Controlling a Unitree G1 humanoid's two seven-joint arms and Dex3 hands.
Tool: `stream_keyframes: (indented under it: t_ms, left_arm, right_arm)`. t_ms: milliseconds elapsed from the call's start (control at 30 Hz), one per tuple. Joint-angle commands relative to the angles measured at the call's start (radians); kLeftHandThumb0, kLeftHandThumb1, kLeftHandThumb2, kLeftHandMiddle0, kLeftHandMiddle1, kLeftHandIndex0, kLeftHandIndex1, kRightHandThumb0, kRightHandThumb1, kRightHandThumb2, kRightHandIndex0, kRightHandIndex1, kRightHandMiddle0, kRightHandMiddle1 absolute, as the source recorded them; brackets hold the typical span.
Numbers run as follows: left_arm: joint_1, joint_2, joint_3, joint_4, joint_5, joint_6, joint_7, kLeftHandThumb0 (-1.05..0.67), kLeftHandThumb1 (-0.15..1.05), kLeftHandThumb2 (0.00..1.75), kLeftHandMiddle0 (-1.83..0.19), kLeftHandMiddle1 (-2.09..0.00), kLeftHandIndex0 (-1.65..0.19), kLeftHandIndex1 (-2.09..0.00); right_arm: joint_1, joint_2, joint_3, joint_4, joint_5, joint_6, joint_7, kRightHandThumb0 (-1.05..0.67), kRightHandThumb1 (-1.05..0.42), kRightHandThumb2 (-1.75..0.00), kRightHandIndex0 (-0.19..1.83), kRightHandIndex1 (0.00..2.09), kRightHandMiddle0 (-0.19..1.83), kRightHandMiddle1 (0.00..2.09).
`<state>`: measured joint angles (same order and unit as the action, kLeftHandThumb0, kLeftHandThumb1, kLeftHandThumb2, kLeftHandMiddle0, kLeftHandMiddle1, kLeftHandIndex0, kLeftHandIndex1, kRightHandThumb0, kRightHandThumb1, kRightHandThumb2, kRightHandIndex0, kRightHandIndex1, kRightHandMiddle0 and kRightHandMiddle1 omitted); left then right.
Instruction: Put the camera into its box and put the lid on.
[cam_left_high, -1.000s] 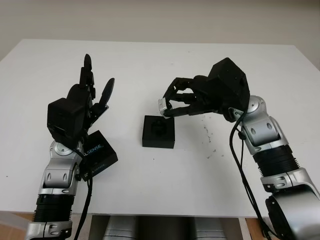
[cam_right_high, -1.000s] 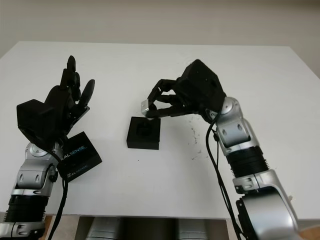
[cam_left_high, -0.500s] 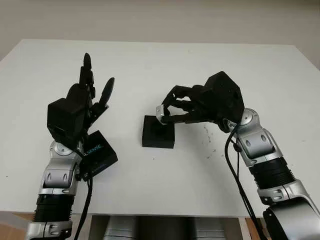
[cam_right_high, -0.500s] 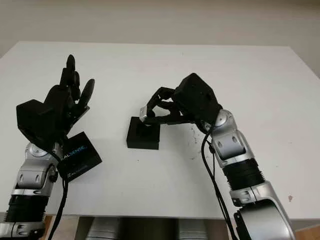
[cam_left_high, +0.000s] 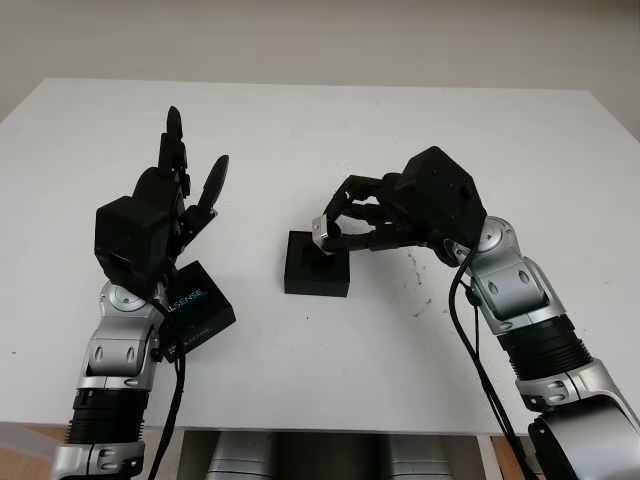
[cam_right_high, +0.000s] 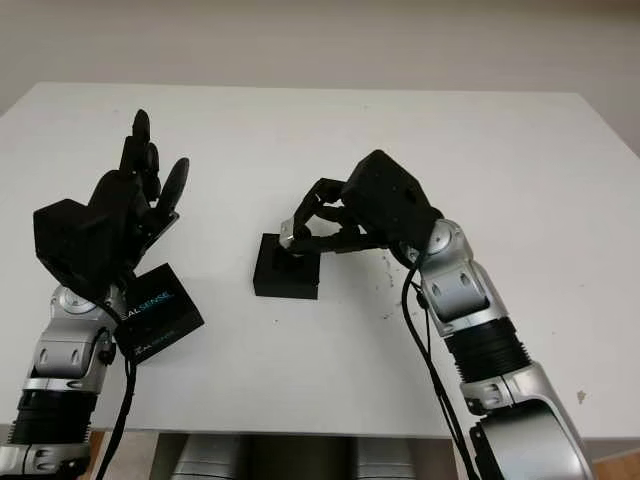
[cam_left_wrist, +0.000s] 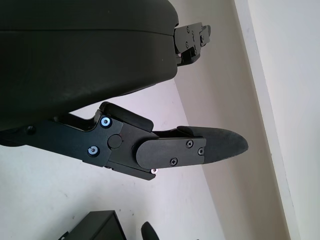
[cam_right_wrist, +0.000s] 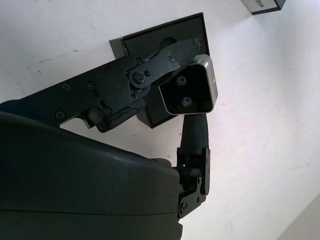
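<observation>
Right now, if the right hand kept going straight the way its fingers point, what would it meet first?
Probably the open black box: the right hand, gripping the silver camera, hangs just above the box's far edge. Depth is unclear, so contact may be close.

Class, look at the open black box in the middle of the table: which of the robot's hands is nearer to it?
The right hand: it holds the camera directly above the open box. The left hand is open, raised well off to the side, above the lid.
</observation>
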<state>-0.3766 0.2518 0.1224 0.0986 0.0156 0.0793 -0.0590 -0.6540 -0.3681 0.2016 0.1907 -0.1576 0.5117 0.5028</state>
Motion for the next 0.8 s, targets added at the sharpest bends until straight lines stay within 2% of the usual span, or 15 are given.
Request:
stream_keyframes:
  t_ms: [0, 533, 767]
  left_arm:
    - [-0.002, -0.003, -0.004, -0.015, 0.006, 0.001, 0.005, -0.79, 1.05, 0.45, 0.19, -0.01, 0.19, 0.00]
    - [0.000, -0.006, -0.007, -0.014, 0.003, -0.004, 0.008, -0.78, 1.05, 0.44, 0.19, -0.01, 0.19, 0.00]
    - [0.001, -0.006, -0.007, -0.015, 0.004, -0.008, 0.009, -0.77, 1.05, 0.46, 0.19, 0.00, 0.19, 0.00]
  right_arm:
    - [0.003, -0.009, 0.002, -0.026, -0.003, 0.010, 0.003, -0.41, -0.96, -0.05, 0.28, 0.05, 0.30, 1.69]
    - [0.001, -0.026, 0.037, -0.059, -0.038, 0.084, 0.030, -0.40, -0.96, -0.05, 0.31, 0.06, 0.28, 1.71]
    - [0.003, -0.024, 0.043, -0.046, -0.038, 0.066, 0.031, -0.40, -0.96, -0.05, 0.30, 0.06, 0.27, 1.71]
